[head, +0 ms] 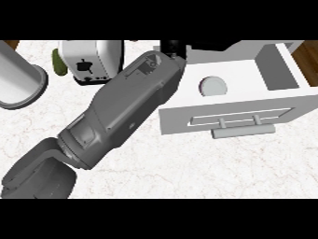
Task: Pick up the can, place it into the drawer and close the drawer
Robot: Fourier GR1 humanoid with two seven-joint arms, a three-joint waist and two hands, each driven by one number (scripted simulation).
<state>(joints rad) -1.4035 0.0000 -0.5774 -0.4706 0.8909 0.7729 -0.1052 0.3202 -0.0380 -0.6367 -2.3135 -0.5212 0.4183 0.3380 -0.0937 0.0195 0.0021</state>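
I see the can lying inside the open drawer. My left hand, at eleven o'clock from the can, is mostly hidden; I cannot tell its finger spread.
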